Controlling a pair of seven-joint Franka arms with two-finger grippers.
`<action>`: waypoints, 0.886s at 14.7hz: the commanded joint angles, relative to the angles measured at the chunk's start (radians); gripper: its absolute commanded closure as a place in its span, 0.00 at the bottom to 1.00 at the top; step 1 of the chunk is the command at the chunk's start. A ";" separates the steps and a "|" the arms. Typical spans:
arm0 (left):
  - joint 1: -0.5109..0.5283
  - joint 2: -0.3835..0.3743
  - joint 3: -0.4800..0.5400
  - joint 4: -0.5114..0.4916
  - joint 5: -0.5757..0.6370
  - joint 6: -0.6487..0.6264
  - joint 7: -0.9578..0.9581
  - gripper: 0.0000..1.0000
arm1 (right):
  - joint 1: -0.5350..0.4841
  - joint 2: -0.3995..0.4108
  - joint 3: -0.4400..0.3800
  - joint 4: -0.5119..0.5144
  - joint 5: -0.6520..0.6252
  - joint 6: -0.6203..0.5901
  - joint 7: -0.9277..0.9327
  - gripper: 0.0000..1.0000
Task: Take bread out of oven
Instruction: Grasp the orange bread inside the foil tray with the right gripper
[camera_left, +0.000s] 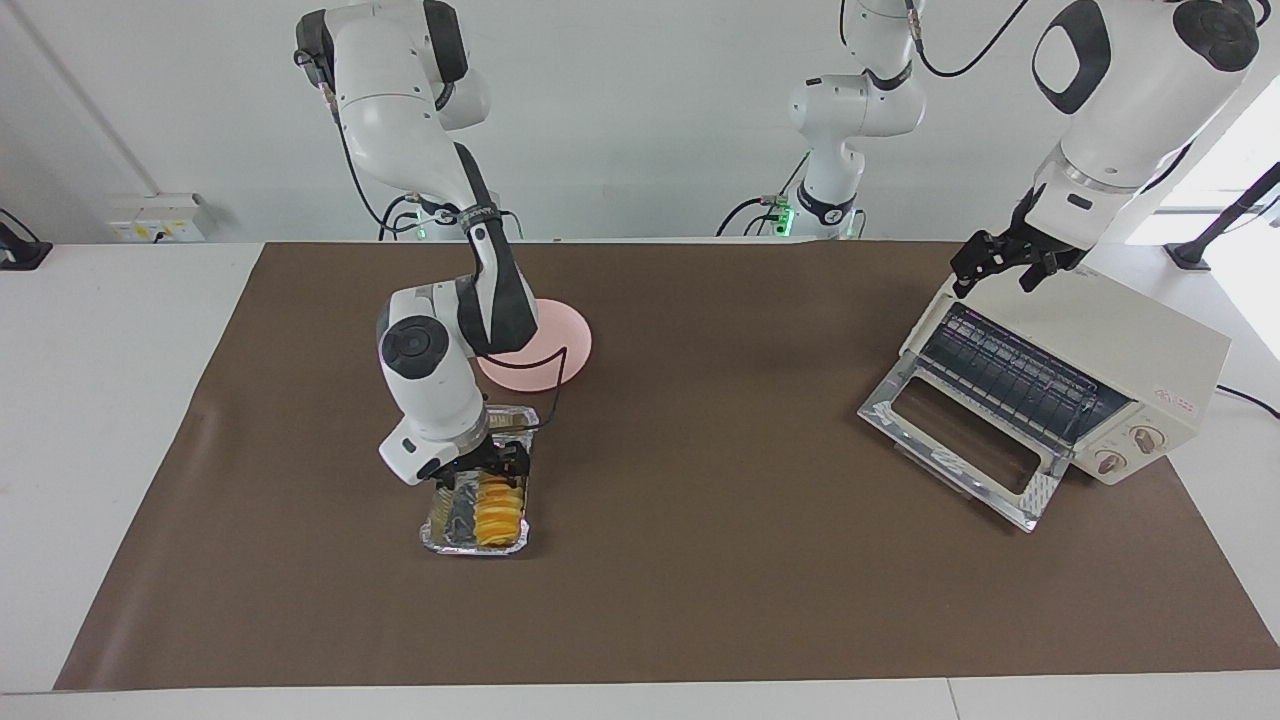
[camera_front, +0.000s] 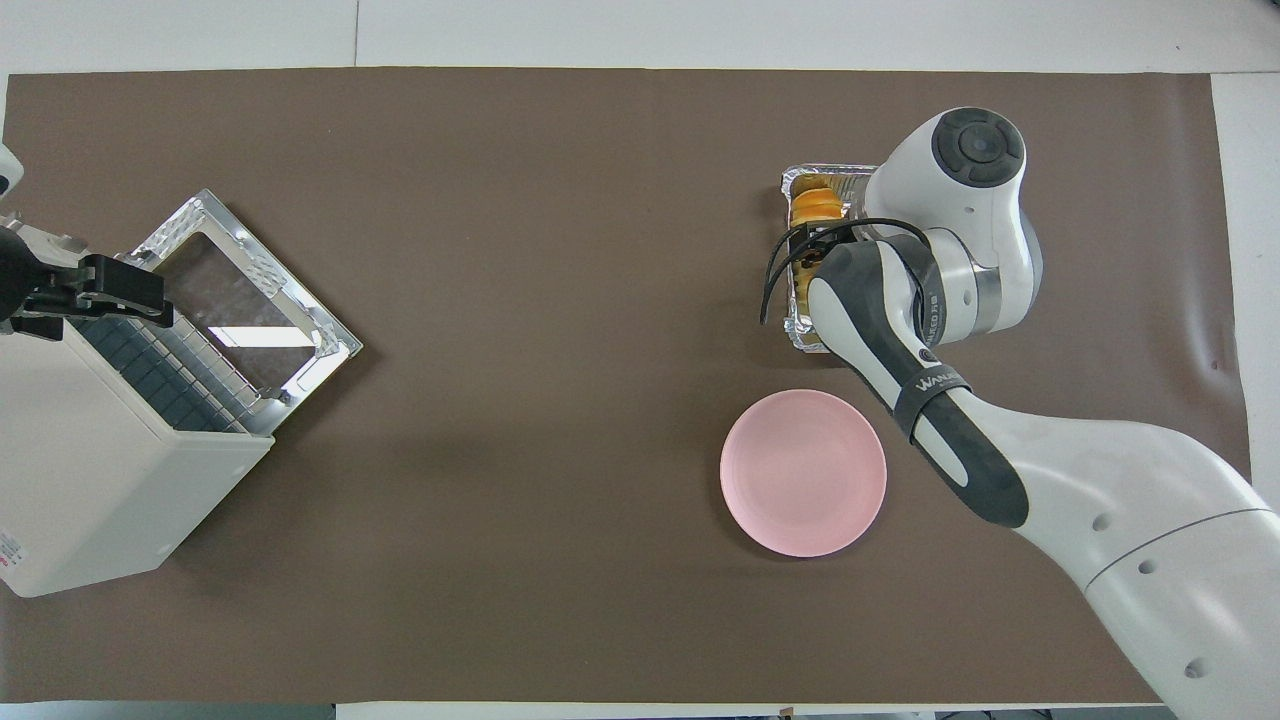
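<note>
Right pincer (camera_left: 487, 470) points down, fingers spread (wrist bent steeply); left pincer (camera_left: 1003, 262) hangs open.

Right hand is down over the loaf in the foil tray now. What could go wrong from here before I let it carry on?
1. The right hand is low over the bread, which lies in a light foil tray: closing could catch the tray's rim and drag or lift it too.
2. The loaf is ridged into slices; a hard pinch might break it.
3. The pink plate sits close beside the arm's elbow, so a swing could bump it.
</note>
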 joint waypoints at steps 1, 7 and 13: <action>0.000 -0.013 0.005 -0.014 -0.009 0.020 0.009 0.00 | -0.007 -0.018 0.007 -0.029 -0.015 0.016 0.021 0.86; 0.000 -0.013 0.005 -0.014 -0.009 0.020 0.009 0.00 | -0.008 -0.016 0.007 -0.012 -0.015 0.013 0.018 1.00; 0.000 -0.013 0.005 -0.014 -0.009 0.023 0.009 0.00 | -0.013 -0.010 0.009 0.110 -0.012 -0.140 0.017 1.00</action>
